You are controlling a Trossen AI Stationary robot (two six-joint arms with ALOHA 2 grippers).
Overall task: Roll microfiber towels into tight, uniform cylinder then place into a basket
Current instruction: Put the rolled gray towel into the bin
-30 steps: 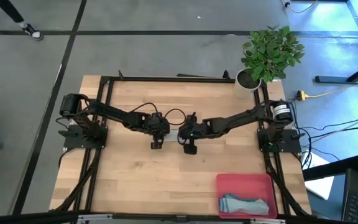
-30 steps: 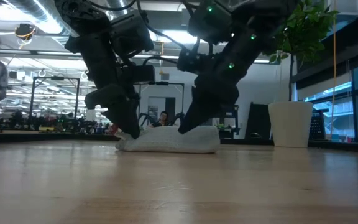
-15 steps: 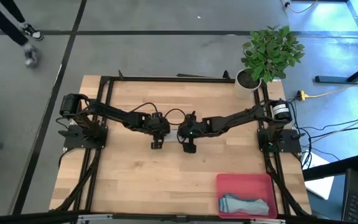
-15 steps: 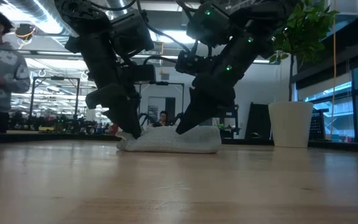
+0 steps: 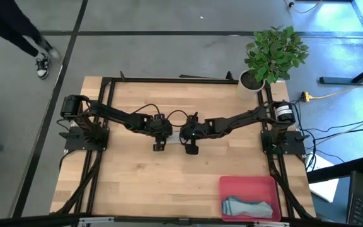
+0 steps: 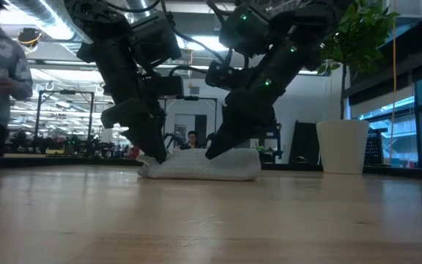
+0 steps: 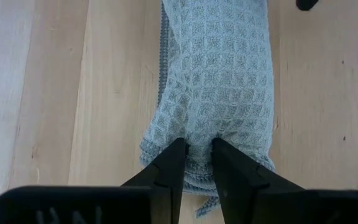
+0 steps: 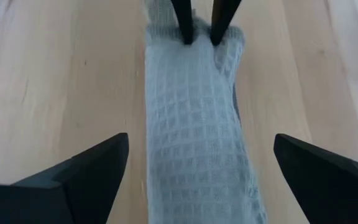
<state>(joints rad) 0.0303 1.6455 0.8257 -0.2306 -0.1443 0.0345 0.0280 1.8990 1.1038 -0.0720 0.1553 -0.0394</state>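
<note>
Mid-table, left gripper [image 7: 196, 163] pinching rolled grey-green towel [image 7: 219, 87], right gripper [image 8: 197, 180] spread wide

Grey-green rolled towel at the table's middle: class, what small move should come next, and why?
Probably the right gripper should close on its end of the rolled towel. Its fingers stand wide open on either side of the roll, while the left gripper already pinches the far end. The pink basket, with one towel in it, waits at the table's near right corner.

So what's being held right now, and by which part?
The left claw pinches one end of the rolled grey-green towel. The right claw stands open over its other end, holding nothing.
</note>
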